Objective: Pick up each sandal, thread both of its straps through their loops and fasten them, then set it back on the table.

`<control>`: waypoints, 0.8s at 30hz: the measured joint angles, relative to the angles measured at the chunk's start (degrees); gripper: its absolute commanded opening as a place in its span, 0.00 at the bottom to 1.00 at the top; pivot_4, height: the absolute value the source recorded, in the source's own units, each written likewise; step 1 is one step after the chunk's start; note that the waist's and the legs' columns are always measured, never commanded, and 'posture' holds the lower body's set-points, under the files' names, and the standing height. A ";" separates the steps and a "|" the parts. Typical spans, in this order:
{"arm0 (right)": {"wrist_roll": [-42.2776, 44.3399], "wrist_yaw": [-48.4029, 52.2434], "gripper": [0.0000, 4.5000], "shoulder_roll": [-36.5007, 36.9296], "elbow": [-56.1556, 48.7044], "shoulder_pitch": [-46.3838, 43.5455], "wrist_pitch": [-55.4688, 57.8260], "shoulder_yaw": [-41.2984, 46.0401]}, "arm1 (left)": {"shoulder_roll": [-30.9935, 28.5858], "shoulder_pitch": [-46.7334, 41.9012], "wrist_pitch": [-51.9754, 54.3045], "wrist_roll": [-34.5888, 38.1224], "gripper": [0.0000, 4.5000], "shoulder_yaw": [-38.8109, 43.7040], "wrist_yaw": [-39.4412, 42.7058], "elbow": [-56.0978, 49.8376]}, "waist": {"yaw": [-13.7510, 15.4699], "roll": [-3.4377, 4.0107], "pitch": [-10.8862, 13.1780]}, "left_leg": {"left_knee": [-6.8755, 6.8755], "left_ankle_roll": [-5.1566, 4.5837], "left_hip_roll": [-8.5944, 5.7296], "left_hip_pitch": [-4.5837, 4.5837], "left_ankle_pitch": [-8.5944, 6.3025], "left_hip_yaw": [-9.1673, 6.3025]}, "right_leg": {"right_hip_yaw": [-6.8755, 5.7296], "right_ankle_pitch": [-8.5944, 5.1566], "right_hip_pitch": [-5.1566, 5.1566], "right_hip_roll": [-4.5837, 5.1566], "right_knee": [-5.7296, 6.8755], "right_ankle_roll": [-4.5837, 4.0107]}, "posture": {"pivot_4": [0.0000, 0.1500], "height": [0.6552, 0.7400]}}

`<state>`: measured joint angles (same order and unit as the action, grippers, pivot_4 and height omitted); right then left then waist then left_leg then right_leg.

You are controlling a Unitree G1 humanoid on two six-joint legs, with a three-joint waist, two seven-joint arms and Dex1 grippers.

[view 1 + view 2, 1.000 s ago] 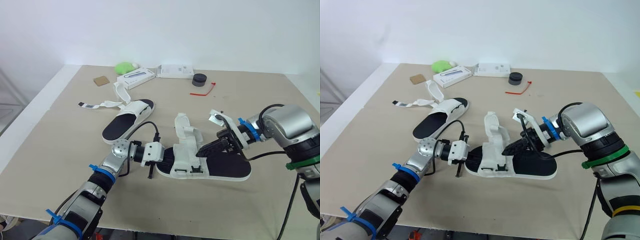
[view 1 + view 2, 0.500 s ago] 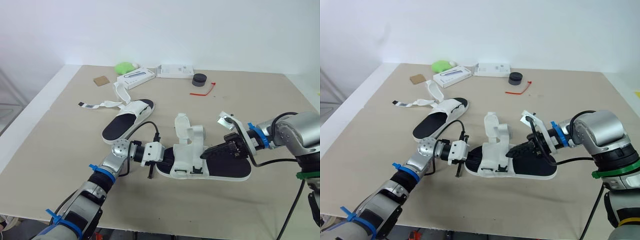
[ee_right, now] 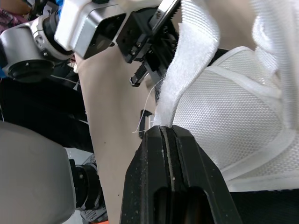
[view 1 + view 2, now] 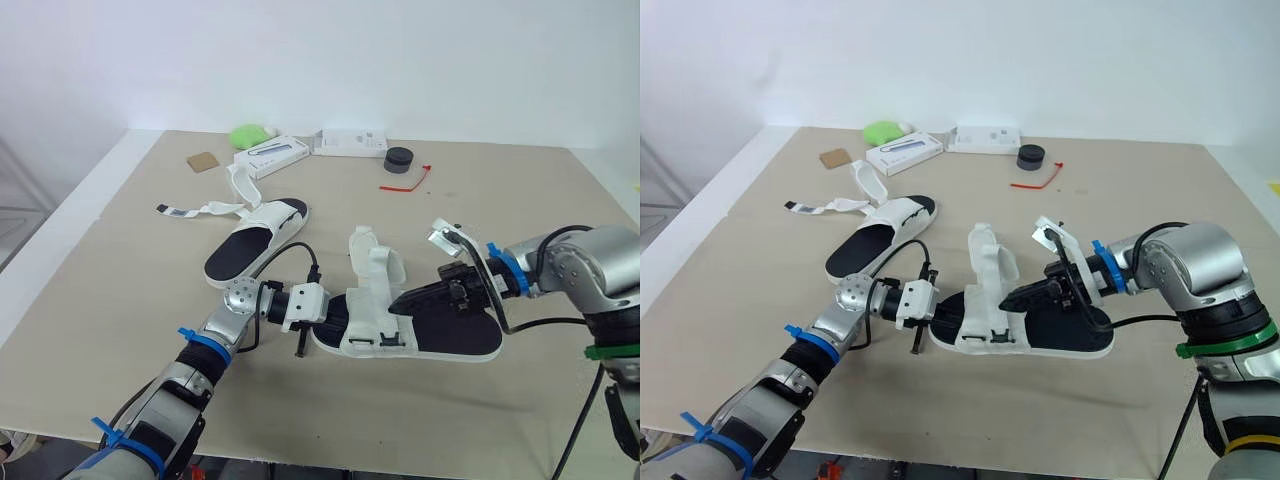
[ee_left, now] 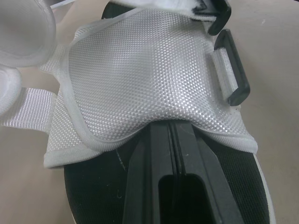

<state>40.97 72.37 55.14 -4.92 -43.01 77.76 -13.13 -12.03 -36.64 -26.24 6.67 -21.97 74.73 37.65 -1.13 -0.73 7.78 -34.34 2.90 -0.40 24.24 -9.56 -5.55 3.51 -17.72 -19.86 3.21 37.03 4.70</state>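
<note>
The near sandal [image 4: 430, 338] lies flat mid-table, black footbed up, closest to the robot. The left gripper [image 5: 174, 136] comes in at its left end. Its fingers are pressed flat together over the footbed, with the tips tucked under the edge of the white mesh upper [image 5: 140, 79]. Can't tell if they're actually pinching the mesh or just poked under it.

The right gripper [image 4: 400, 301] reaches in from the other side, low over the footbed. It's clamped tight on a white strap [image 3: 191, 65] that stands up from the upper right at its fingertips. So both grippers are on this same sandal, one at each side of the upper.

Further back and to the left, well apart from both grippers, sits the second sandal [image 4: 255, 242], with its loose straps [image 4: 195, 210] splayed out on the table [image 4: 110, 290].

Along the far edge there's a brown card [image 4: 203, 161], a green lump [image 4: 248, 135], two white boxes [image 4: 272, 155] [image 4: 350, 142], a small black round thing [image 4: 400, 160] and a red tie [image 4: 405, 180].
</note>
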 measured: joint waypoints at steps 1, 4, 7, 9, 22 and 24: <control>0.01 0.15 0.01 0.24 -0.09 0.30 -0.40 0.00 | -0.01 0.01 0.01 0.00 0.00 0.00 0.00 -0.02 | 0.00 0.00 0.00 | 0.00 0.00 0.00 0.00 0.00 0.00 | 0.00 0.00 0.00 0.00 0.00 0.01 | 1.00 1.00; 0.34 0.67 0.01 0.59 -0.42 0.83 -0.78 -0.02 | -0.03 0.05 0.04 0.00 0.00 0.00 -0.01 -0.10 | 0.00 0.01 0.00 | 0.00 0.00 0.01 0.00 0.00 0.00 | 0.00 0.00 0.00 0.00 0.00 0.01 | 1.00 1.00; 1.04 1.53 0.01 1.57 -1.14 1.41 -1.38 -0.02 | -0.03 0.10 0.05 0.00 0.00 0.00 -0.01 -0.15 | 0.00 0.01 0.00 | 0.00 0.00 0.00 0.00 0.00 0.00 | 0.00 -0.01 0.00 0.00 0.00 0.01 | 1.00 1.00; 1.23 1.79 0.01 1.99 -1.79 2.05 -1.76 -0.02 | -0.04 0.11 0.05 0.00 0.00 0.00 -0.02 -0.15 | 0.00 0.01 0.00 | 0.00 0.00 0.01 0.00 0.00 0.00 | 0.00 -0.01 0.00 -0.01 0.00 0.00 | 1.00 1.00; -7.13 2.77 0.01 5.61 -11.08 8.45 -17.60 -4.95 | -0.39 0.37 0.37 -0.02 0.00 0.00 -0.10 -0.08 | -0.08 -0.20 -0.27 | 0.01 0.07 0.16 -0.24 -0.05 -0.02 | -0.06 -0.15 0.21 -0.11 0.00 0.05 | 1.00 1.00; -8.16 3.14 0.01 6.08 -12.02 9.11 -19.95 -5.23 | -0.38 0.55 0.40 -0.04 0.00 0.00 -0.13 -0.02 | -0.08 -0.35 -0.31 | 0.02 0.16 0.18 -0.52 -0.15 -0.04 | -0.10 -0.27 0.48 -0.11 -0.01 0.01 | 1.00 1.00</control>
<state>32.81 75.52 61.22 -16.95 -33.90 57.81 -18.36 -12.41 -36.09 -25.84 6.63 -21.97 74.61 37.63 -1.21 -1.08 7.47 -34.32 3.06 -0.23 23.72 -9.71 -5.59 3.41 -17.99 -19.37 3.10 37.02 4.71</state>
